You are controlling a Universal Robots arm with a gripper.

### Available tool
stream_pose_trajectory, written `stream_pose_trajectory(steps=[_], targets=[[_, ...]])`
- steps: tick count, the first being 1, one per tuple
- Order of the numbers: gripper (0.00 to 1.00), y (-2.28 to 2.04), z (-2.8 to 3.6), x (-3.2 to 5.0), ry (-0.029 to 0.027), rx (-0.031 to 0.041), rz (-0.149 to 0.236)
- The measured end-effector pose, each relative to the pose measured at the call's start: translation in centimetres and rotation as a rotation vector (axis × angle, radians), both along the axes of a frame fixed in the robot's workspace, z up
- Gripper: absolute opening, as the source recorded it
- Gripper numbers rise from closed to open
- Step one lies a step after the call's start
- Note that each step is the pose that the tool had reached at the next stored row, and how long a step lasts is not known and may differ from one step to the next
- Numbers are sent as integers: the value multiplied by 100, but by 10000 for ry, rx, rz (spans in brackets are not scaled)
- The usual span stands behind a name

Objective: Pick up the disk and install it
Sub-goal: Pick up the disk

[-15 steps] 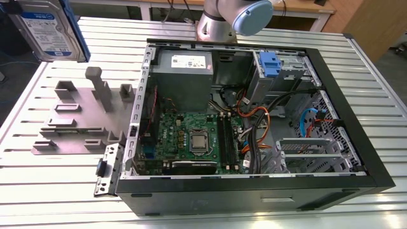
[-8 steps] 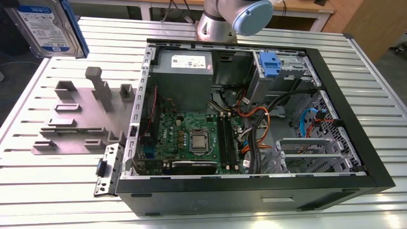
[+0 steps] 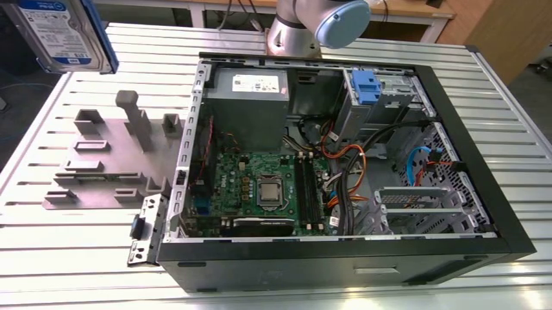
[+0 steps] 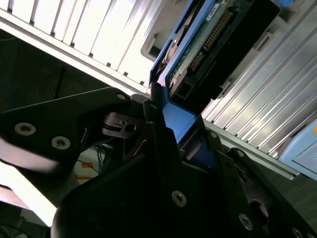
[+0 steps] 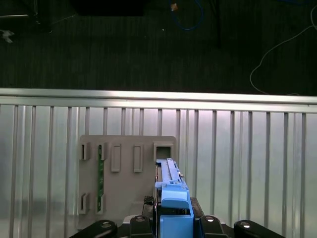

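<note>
Well, in the exterior view I see the open computer case (image 3: 328, 265) holding a green board (image 3: 258, 187), a grey box (image 3: 250, 97) and wires. The disk (image 3: 64, 35) hangs high above the grey rack (image 3: 112, 155). In the second wrist view, the gripper (image 4: 181, 121) jaws pinch the disk's blue frame. In the first wrist view, the disk stands edge-on over the rack.

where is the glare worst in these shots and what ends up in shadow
Second wrist view: the slatted table washes out to white beside the disk, and the tool gripping it is near-black. First wrist view: a bright band lies along the table's edge, and the floor beyond is dark. Exterior view: even light, mild sheen on the slats, shade inside the computer case.
</note>
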State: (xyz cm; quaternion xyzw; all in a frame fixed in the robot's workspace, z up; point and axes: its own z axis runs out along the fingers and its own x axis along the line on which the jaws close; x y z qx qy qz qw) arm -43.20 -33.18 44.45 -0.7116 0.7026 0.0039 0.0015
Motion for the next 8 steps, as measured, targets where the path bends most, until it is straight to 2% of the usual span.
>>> stream_pose_trajectory(steps=[8], targets=[[36,0,123,0,-1,1,0]])
